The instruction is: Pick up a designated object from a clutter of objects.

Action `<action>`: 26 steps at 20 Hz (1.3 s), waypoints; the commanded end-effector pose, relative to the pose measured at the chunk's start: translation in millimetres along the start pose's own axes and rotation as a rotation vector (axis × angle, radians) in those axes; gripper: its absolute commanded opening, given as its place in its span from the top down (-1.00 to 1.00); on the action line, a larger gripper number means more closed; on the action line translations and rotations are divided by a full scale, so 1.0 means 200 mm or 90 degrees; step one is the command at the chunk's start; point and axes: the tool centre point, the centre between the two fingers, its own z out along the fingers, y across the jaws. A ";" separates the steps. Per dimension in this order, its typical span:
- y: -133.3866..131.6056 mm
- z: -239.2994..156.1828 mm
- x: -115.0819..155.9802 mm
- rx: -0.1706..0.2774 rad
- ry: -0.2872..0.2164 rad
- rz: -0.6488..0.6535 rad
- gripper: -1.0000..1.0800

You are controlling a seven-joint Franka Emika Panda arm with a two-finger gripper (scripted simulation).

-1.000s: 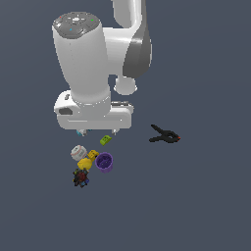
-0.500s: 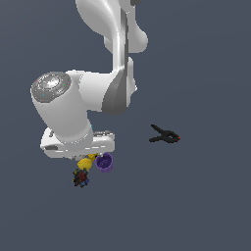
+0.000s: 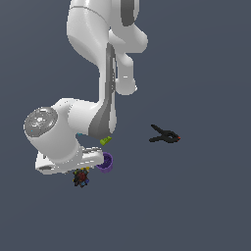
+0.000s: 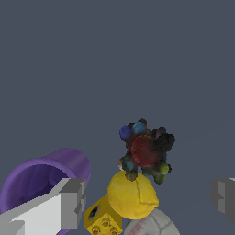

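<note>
Hovering low over the clutter of objects (image 3: 93, 166), in the approach step, with no grasp made yet. Gripper (image 4: 147, 202) standing open: one grey finger (image 4: 71, 202) showing beside the purple cup (image 4: 43, 183), the other finger (image 4: 225, 195) well apart from it at the opposite edge of the wrist view, nothing held between them.

Designated object, the dark spiky lump (image 4: 144, 151) with red and blue specks, sitting on the floor just beside the yellow rounded piece (image 4: 133, 195) and seemingly touching it. In the exterior view, lying at the near edge of the pile (image 3: 81, 178), peeping out just under the white hand, left of the purple cup (image 3: 105, 162). Lime-green block (image 3: 105, 140) lying farther back; black clamp with red tip (image 3: 165, 137) lying well apart toward the exterior view's right.

Lump not yet sitting between the fingers in the wrist view, but ahead of them, past the yellow piece, the yellow studded brick (image 4: 103, 220) and the white ball (image 4: 147, 225). Next move probably calling for shifting the hand to centre the lump between the open fingers, then descending and closing, while avoiding pinching the yellow piece or nudging the cup.
</note>
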 end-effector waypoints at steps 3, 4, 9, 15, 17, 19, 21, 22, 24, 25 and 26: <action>0.05 0.09 0.01 0.002 0.001 -0.013 -0.92; 0.06 0.11 0.01 0.002 0.001 -0.015 -0.92; 0.08 0.14 0.01 0.003 0.001 -0.018 -0.92; 0.08 0.19 0.01 0.003 0.001 -0.017 -0.92; 0.08 0.23 0.00 0.003 0.001 -0.018 -0.92; 0.08 0.30 0.00 0.003 0.001 -0.018 -0.92; 0.08 0.35 0.00 0.003 0.001 -0.018 -0.92; 0.08 0.36 0.00 0.003 0.001 -0.018 -0.92; 0.08 0.39 0.00 0.003 0.001 -0.018 -0.92; 0.08 0.39 0.00 0.003 0.001 -0.018 -0.92; 0.08 0.39 0.01 0.003 0.001 -0.018 -0.92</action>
